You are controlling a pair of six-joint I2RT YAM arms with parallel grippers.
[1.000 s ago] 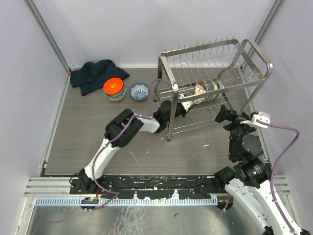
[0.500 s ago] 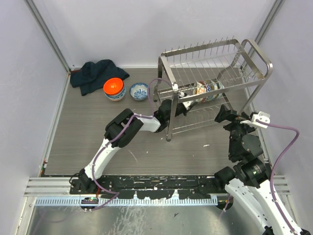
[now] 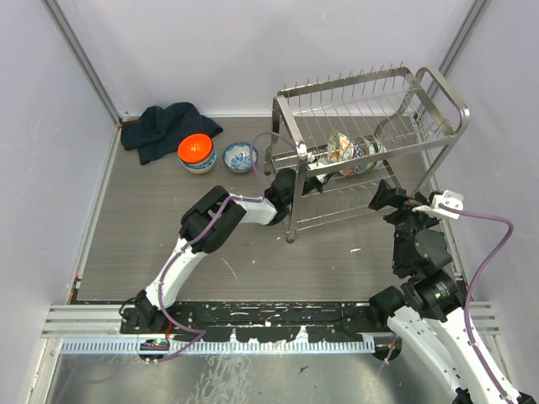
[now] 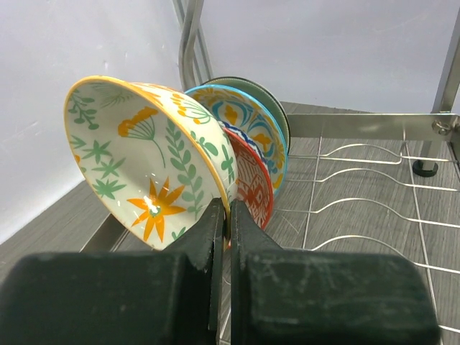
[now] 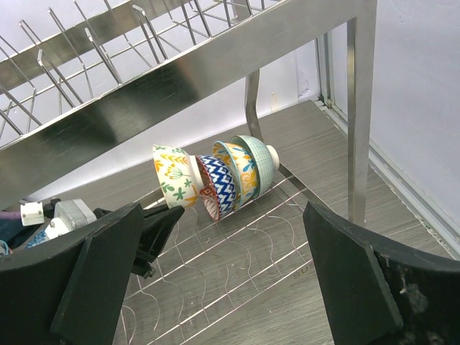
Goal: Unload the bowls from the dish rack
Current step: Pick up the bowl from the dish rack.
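Four bowls (image 5: 215, 176) are leaning on edge, nested in a row, on the lower shelf (image 4: 374, 187) of the dish rack (image 3: 449, 101). The left jaws are pinching the rim of the front bowl (image 4: 144, 158), the cream one with the orange flowers. The right jaws are hanging spread wide just off the rack's right end, holding nothing. More bowls, an orange one (image 3: 196, 150) and a blue flowered one (image 3: 240, 156), are sitting well apart from the rack on the surface (image 3: 152, 227).

The trouble I am expecting lies in that thin grip. The jaws are biting only a sliver of rim, so the bowl could be swinging or slipping free as it is drawn out. The red-patterned bowl (image 4: 255, 187) is pressing right against it, so a pull may be dragging the neighbours along and toppling the row. The rack's near post (image 3: 290, 215) is standing close by, where it could be clipping the bowl on its way out.
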